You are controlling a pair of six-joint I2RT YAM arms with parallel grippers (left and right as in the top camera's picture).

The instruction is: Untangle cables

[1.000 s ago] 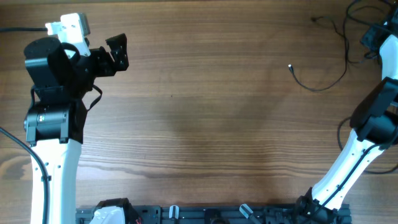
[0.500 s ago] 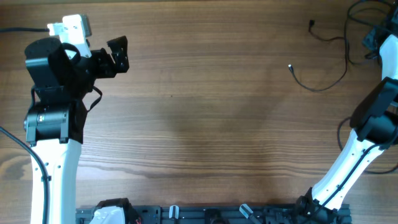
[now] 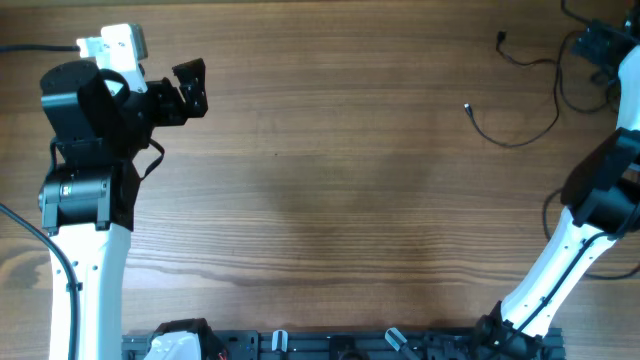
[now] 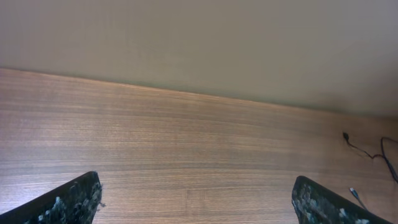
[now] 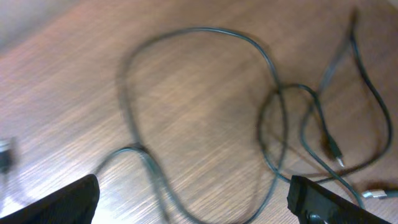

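The cables (image 3: 540, 65) are thin black strands at the table's far right corner. One strand curves from a small plug (image 3: 467, 108) round to another plug (image 3: 500, 38). In the right wrist view, cables (image 5: 272, 68) lie in overlapping loops on the wood, with small plugs (image 5: 334, 148) at the right. My right gripper (image 5: 193, 205) hangs open above those loops with nothing between its fingers. Overhead, the right gripper (image 3: 592, 45) sits over the corner tangle. My left gripper (image 3: 192, 85) is open far to the left, away from the cables. In its wrist view the left gripper (image 4: 196, 208) is empty, and a cable (image 4: 367, 152) shows far off.
The right arm's white link (image 3: 560, 260) runs up the right side, with thicker black arm cables beside it. The left arm's base (image 3: 80, 190) stands at the left. A black rail (image 3: 330, 345) lines the near edge. The table's far edge (image 4: 186, 90) meets a plain wall.
My right gripper has opened from shut and shifted toward the far edge. The strand near it has settled, its end plug lying slightly nearer. The left arm has not moved.
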